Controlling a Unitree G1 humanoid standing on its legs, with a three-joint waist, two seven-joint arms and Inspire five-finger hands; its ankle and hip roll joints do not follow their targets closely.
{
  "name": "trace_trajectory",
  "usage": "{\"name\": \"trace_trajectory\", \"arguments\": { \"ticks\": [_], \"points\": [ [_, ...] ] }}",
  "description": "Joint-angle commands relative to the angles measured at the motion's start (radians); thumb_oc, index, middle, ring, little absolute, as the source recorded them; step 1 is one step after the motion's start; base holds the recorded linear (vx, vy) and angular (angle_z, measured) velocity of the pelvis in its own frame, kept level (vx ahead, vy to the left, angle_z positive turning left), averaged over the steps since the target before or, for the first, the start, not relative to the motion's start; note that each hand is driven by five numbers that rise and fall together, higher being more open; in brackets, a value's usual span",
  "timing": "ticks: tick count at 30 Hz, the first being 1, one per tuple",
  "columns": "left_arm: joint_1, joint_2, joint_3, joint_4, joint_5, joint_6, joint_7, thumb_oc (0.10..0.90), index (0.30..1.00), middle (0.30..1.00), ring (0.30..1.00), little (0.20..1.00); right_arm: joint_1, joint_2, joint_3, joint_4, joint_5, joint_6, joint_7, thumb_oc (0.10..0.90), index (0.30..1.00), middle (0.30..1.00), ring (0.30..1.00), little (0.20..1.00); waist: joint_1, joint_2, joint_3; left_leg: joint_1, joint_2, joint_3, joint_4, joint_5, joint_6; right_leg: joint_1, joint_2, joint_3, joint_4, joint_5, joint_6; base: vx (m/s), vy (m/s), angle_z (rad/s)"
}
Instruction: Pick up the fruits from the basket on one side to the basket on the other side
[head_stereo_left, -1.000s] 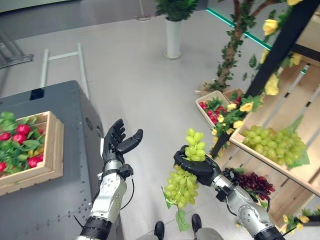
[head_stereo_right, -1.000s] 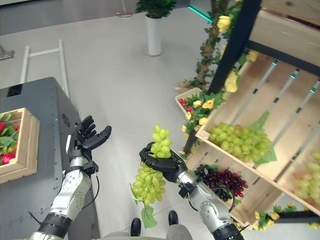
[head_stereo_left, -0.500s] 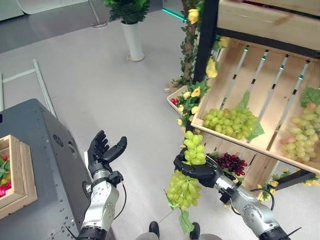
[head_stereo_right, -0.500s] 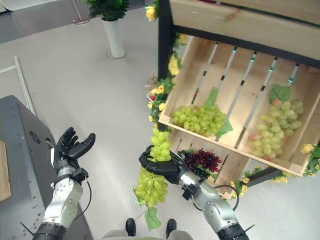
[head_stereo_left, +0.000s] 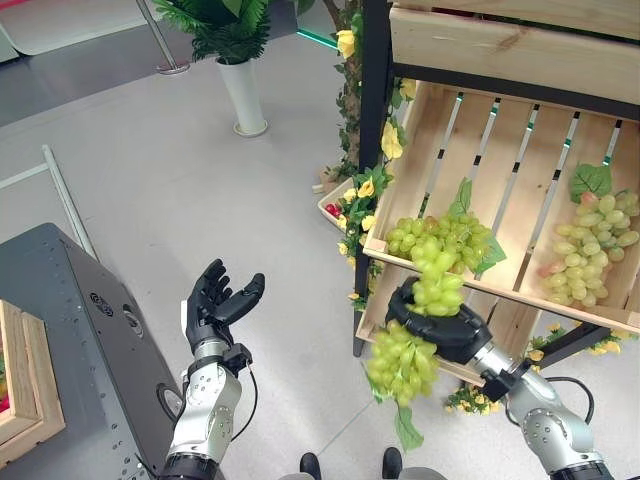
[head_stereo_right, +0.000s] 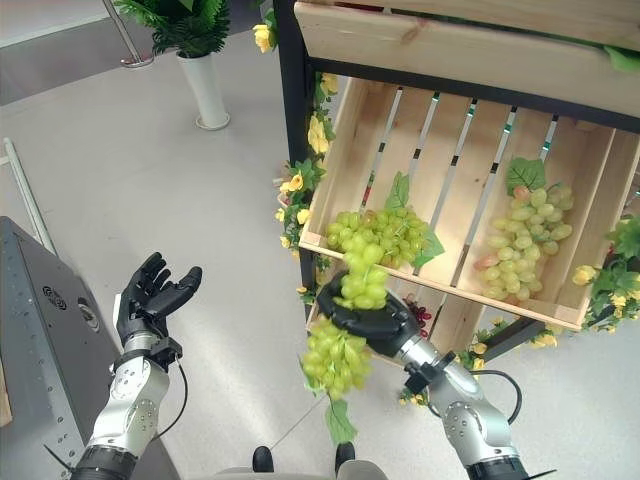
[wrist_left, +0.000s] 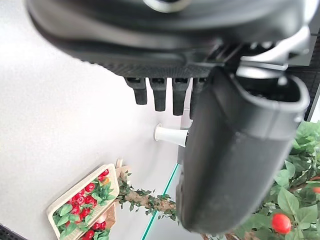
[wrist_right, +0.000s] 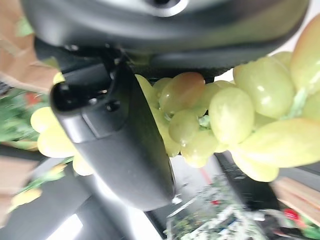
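Note:
My right hand (head_stereo_left: 450, 330) is shut on a bunch of green grapes (head_stereo_left: 402, 362), which drapes over both sides of the palm with a leaf hanging below. In the right wrist view the grapes (wrist_right: 220, 115) press against the curled thumb (wrist_right: 115, 135). The hand hovers just in front of the slanted wooden crate (head_stereo_left: 520, 140) on the shelf, where two more grape bunches (head_stereo_left: 440, 235) (head_stereo_left: 590, 260) lie. My left hand (head_stereo_left: 215, 300) is raised with straight fingers and holds nothing, beside the grey cabinet (head_stereo_left: 70, 330).
A wooden box (head_stereo_left: 25, 380) sits on the grey cabinet at the left edge. A black shelf post (head_stereo_left: 372, 150) wrapped with yellow flowers stands beside the crate. A small crate of red fruit (head_stereo_left: 335, 205) lies on the floor. A potted plant (head_stereo_left: 240, 70) stands behind.
The camera has swung right, so the shelf crate now sits at the right and the cabinet has slid left. My right hand has carried the grapes up toward the crate's front edge. The left hand stays raised.

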Motion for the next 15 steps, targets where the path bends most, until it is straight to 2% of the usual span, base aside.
{"name": "trace_trajectory", "arguments": {
  "ticks": [1,6,9,10,11,15],
  "points": [
    [-0.085,0.069,0.039,0.021,0.062,-0.05,-0.039,0.8,0.9,0.9,0.9,0.9,-0.138,0.022,-0.136,-0.133,0.136,-0.209,0.015,0.4,0.3,0.3,0.3,0.3,-0.008,-0.045,-0.086,0.019,-0.069,-0.042,0.002,-0.106,0.035,0.023,-0.011,0.005,0.002,-0.028,-0.006,0.0,0.0,0.0],
    [-0.097,0.073,0.035,0.028,0.08,-0.031,-0.045,0.8,0.9,0.9,0.9,0.9,-0.213,-0.019,-0.183,-0.154,0.117,-0.256,-0.094,0.4,0.3,0.3,0.3,0.3,-0.002,-0.046,-0.095,0.025,-0.068,-0.048,0.002,-0.112,0.034,0.029,-0.011,0.005,0.002,-0.03,-0.008,0.01,0.004,0.0],
    [-0.1,0.08,0.028,0.039,0.074,-0.027,-0.044,0.8,0.9,0.9,0.9,0.9,-0.269,-0.055,-0.218,-0.178,0.047,-0.338,-0.18,0.4,0.3,0.3,0.3,0.3,0.001,-0.048,-0.104,0.027,-0.066,-0.051,0.002,-0.113,0.033,0.031,-0.01,0.004,0.002,-0.029,-0.01,0.01,0.011,0.0],
    [-0.101,0.08,0.027,0.039,0.074,-0.026,-0.044,0.8,0.9,0.9,0.9,0.9,-0.271,-0.057,-0.219,-0.178,0.045,-0.34,-0.184,0.4,0.3,0.3,0.3,0.3,0.001,-0.048,-0.104,0.027,-0.066,-0.051,0.002,-0.113,0.033,0.031,-0.01,0.004,0.002,-0.029,-0.01,0.02,0.033,0.0],
    [-0.102,0.082,0.025,0.05,0.07,-0.026,-0.047,0.8,0.9,0.9,0.9,0.9,-0.292,-0.073,-0.239,-0.185,-0.022,-0.376,-0.235,0.4,0.3,0.3,0.3,0.3,0.001,-0.049,-0.108,0.028,-0.065,-0.052,0.002,-0.115,0.033,0.033,-0.009,0.003,0.002,-0.029,-0.01,0.0,0.0,0.0],
    [-0.107,0.085,0.022,0.066,0.063,-0.021,-0.047,0.8,0.9,0.9,0.9,0.9,-0.327,-0.116,-0.261,-0.171,-0.089,-0.423,-0.294,0.4,0.3,0.3,0.3,0.3,0.003,-0.052,-0.115,0.03,-0.065,-0.053,0.002,-0.117,0.033,0.035,-0.008,0.005,0.002,-0.029,-0.012,0.0,0.0,0.0]
  ]
}}
